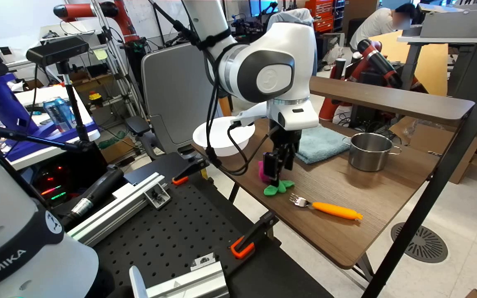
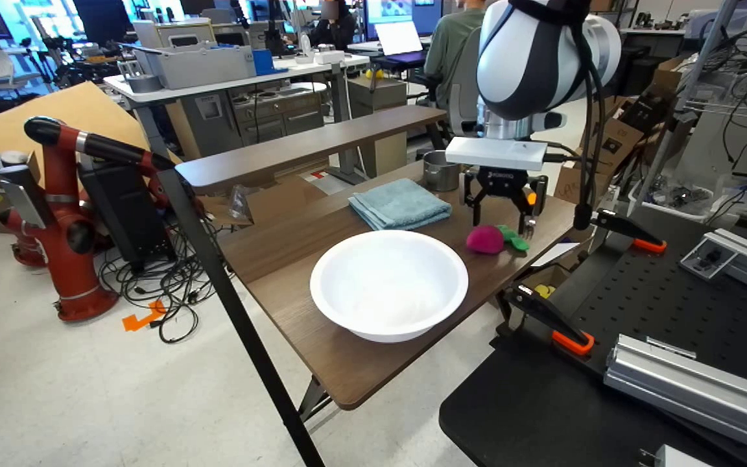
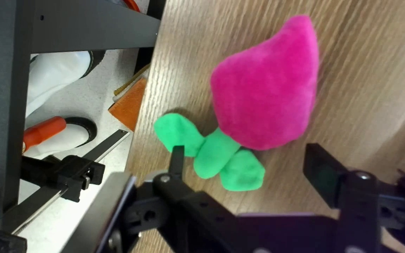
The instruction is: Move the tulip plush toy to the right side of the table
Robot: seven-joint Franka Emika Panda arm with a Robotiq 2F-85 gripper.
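The stuffed tulip lies right under the gripper, its green leaves beneath and between the fingertips, its pink head reaching out past them. The fingers stand well apart and hold nothing; one fingertip sits over or just beside a leaf, and I cannot tell whether they touch. Shutting here would likely catch only leaves or stem, so the plump head, probably the heavier part, could swing or pull the toy loose on the way. Coming lower could pin that leaf against the table. The table's edge runs close by the same finger, so a sideways nudge from the other one might shove the toy off.

Just beside the gripper, on the leaf side, is a fork with an orange handle; a low carry that way could drag it along. Farther out on the head side stands a white bowl, which a dangling toy might bump. Away from that edge, a folded towel lies near the gripper, and a metal pot stands farther off; only a wide swing should trouble either.
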